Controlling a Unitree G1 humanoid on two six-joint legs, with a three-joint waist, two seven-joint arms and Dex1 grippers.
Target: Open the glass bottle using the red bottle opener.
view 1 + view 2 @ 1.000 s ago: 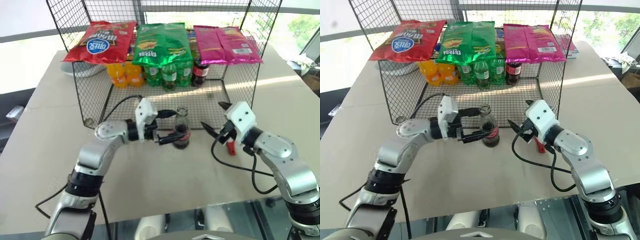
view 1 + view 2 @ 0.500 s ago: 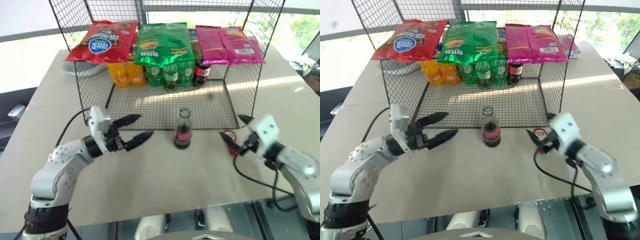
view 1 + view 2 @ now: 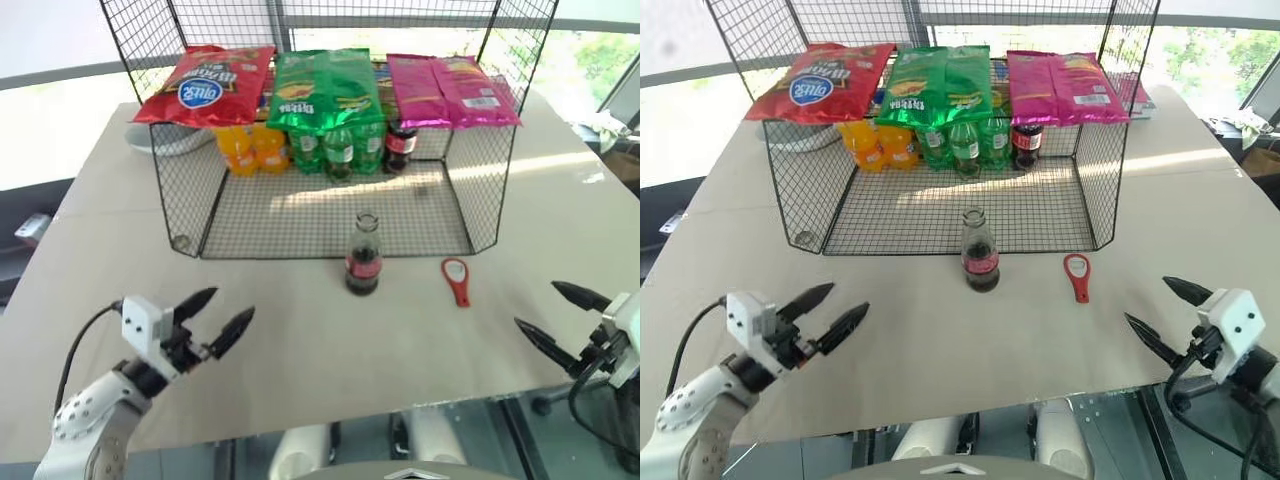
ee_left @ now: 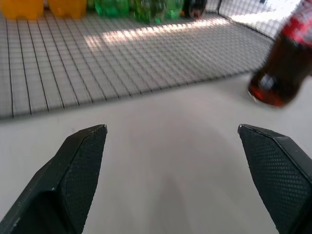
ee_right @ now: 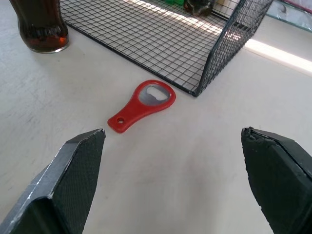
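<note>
Your left end effector [image 3: 213,312] sits low over the near left part of the beige desk [image 3: 300,330], its two black fingers [image 4: 80,163] spread wide with nothing between them. It points toward the middle of the desk.

Your right end effector [image 3: 557,314] sits over the near right edge of the desk, fingers [image 5: 73,168] likewise spread wide and empty. It aims inward toward the opener.

Closest to the right end effector: the small red bottle opener with a round ring head and pale metal centre [image 3: 456,278]. It lies flat on the desk, ring end toward the wire rack, handle toward you, just off the rack's front right corner. Apart from both end effectors.

Left of the opener, near but not touching: the small contoured glass cola bottle with dark brown liquid and a red label band [image 3: 363,256]. It stands upright on the desk, right at the front edge of the rack's mesh floor. I cannot tell whether a cap sits on its mouth.

Behind both: a black wire mesh rack [image 3: 190,180], open at the front. At its back stand orange soda bottles [image 3: 250,148], green soda bottles [image 3: 338,150] and one dark soda bottle with a red label [image 3: 402,142]. Across its top lie three crisp bags: red [image 3: 206,82], green [image 3: 325,88], pink [image 3: 452,88].
</note>
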